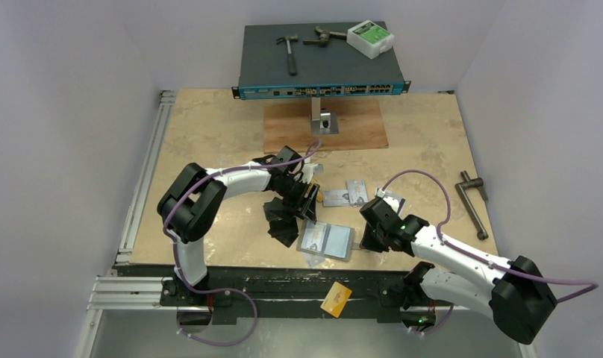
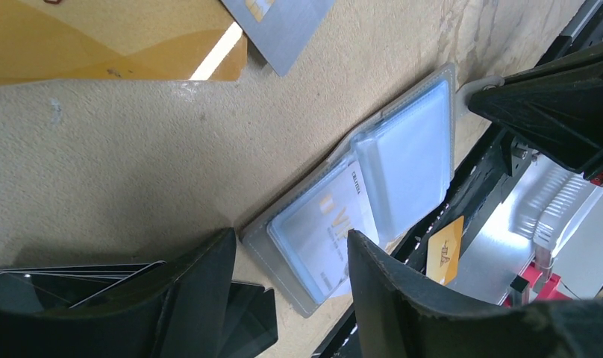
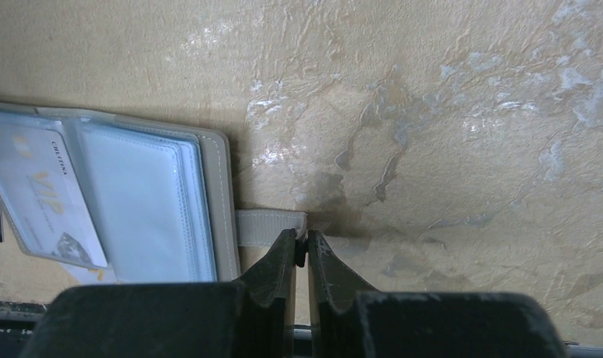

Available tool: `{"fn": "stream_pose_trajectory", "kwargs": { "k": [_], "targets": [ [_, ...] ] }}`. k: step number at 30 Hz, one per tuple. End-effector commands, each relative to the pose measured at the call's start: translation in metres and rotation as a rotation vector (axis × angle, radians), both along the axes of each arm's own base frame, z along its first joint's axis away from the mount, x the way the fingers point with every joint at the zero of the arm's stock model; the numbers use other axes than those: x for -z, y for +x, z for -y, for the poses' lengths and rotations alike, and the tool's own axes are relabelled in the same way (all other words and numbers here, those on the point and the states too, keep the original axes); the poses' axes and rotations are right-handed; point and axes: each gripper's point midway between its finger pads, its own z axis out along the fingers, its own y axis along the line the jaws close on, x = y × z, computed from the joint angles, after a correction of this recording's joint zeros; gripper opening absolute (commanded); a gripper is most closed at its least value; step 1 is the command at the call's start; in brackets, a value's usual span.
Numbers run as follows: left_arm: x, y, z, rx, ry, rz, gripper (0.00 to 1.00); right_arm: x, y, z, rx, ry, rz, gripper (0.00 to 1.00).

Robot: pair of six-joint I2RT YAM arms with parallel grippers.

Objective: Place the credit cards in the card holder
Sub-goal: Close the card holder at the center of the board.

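Open at the middle of the desk's (image 1: 224, 134) near edge lies the flat grey folding card holder (image 1: 327, 240), bluish clear sleeves facing up. The right gripper (image 3: 301, 250) is clenched on its grey strap tab (image 3: 265, 227), anchoring the case. The left gripper (image 2: 291, 239) hangs released and empty above the holder's left half, beside the black folding case (image 1: 282, 222). A white printed card (image 2: 332, 231) sits only partly inside a sleeve, slightly askew. The step in hand appears to be seating this card: one left finger should press its exposed edge along the sleeve's axis, low and flat, while the right pinch resists sliding. Two silver-grey cards (image 1: 345, 195) wait just beyond the holder. An orange-yellow card (image 1: 336, 298) lies off the near edge and may be hard to reach.
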Motion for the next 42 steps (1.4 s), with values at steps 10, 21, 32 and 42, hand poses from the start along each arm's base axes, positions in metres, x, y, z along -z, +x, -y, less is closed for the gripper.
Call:
{"fn": "stream_pose_trajectory", "kwargs": {
  "k": [10,21,32,42],
  "targets": [
    [-0.053,-0.017,0.02,0.03,-0.128,-0.017,0.44,0.002,0.0,-0.004,0.021,0.023,0.0,0.0],
    [-0.066,-0.026,0.033,0.043,-0.209,-0.074,0.34,0.003,0.001,-0.012,0.034,0.055,-0.007,0.0],
    [-0.072,-0.021,0.02,0.318,-0.184,0.049,0.42,0.012,-0.004,-0.01,0.042,0.061,-0.018,0.0],
    [-0.078,-0.038,-0.06,0.722,-0.211,0.587,0.47,0.003,0.006,-0.019,0.065,0.09,0.003,0.0]
  ]
}}
